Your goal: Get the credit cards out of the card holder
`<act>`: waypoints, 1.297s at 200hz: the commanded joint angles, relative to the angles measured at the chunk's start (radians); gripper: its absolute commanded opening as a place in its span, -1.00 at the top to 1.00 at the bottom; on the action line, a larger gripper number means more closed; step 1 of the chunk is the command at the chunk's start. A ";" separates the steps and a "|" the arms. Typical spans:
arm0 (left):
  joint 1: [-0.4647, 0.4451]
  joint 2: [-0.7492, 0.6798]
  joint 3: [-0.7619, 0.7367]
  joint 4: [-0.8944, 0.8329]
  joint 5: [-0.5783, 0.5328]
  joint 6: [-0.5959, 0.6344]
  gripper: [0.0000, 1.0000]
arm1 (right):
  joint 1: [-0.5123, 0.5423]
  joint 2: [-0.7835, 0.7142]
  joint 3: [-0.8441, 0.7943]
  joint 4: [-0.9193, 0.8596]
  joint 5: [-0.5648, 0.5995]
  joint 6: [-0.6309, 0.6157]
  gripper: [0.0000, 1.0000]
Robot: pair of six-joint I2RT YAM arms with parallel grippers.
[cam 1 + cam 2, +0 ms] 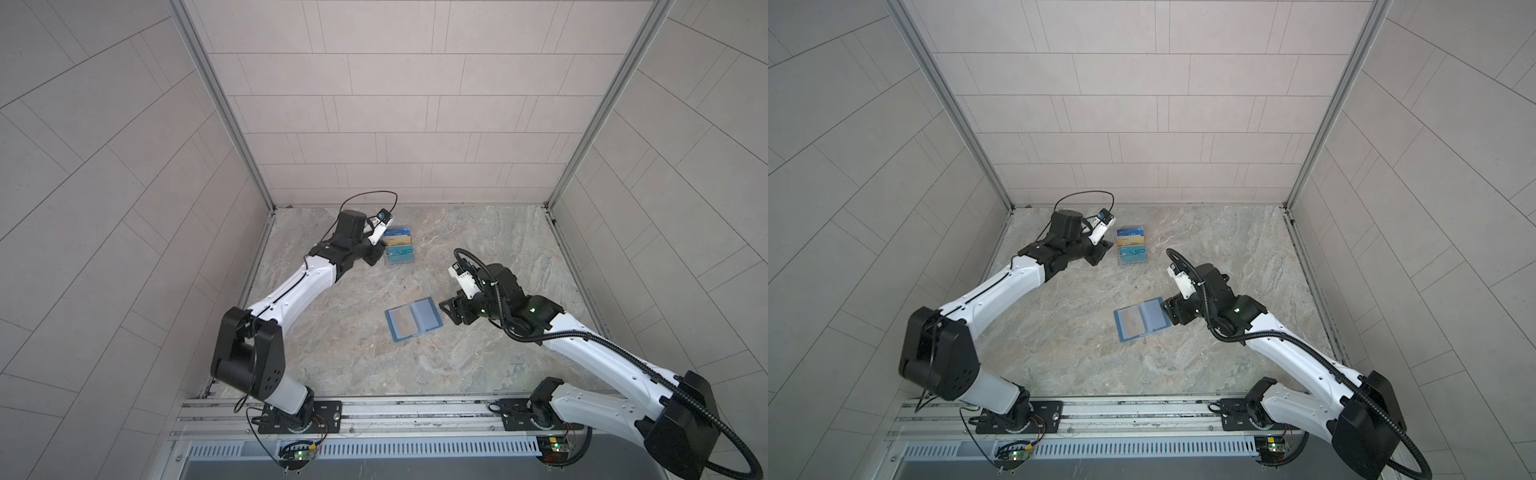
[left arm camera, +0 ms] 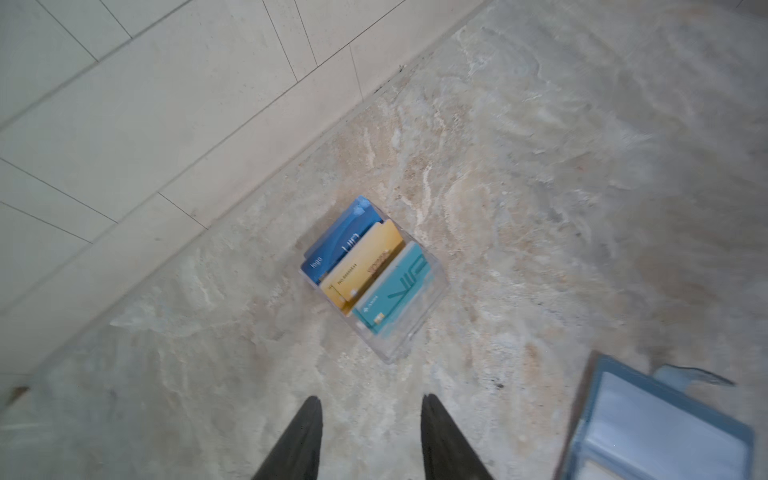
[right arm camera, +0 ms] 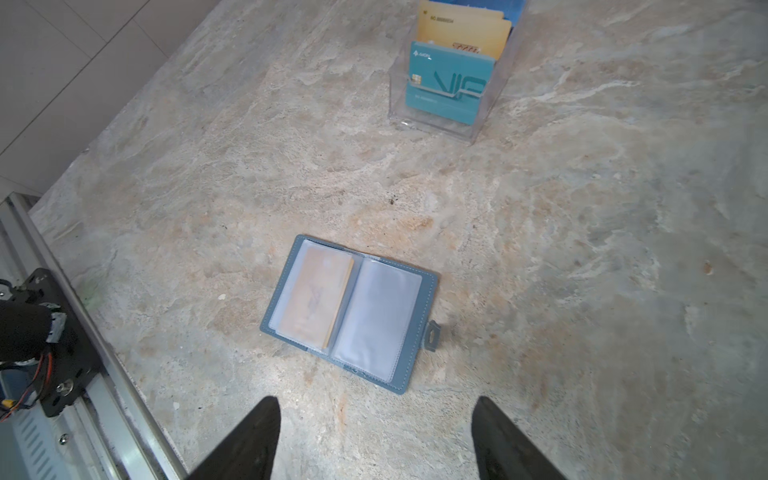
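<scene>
1. Left of centre in both top views, the left end effector [image 1: 375, 254] stands moderately parted, gripping nothing, just beside the clear stand [image 1: 399, 264].
2. That stand carries blue, gold and teal cards [image 2: 365, 270] upright.
3. At mid-frame the card holder [image 1: 411, 318] lies open on the table [image 1: 478, 365], with a gold credit card [image 3: 313, 299] in one sleeve and possibly another behind it.
4. Right of it, the right end effector [image 3: 376, 401] gapes wide, gripping nothing.
</scene>
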 commanded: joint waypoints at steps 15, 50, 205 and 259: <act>-0.003 -0.121 -0.298 0.299 0.219 -0.485 0.15 | 0.028 0.066 0.049 0.019 -0.004 0.009 -0.51; -0.017 -0.184 -0.509 0.442 0.262 -0.649 0.16 | 0.095 0.158 0.103 -0.020 0.092 0.012 -0.49; -0.111 -0.054 -0.735 0.700 0.174 -0.790 0.69 | 0.292 0.536 0.207 0.099 0.231 0.221 -0.35; -0.111 -0.004 -0.755 0.737 0.162 -0.789 0.91 | 0.313 0.610 0.207 0.158 0.282 0.203 -0.35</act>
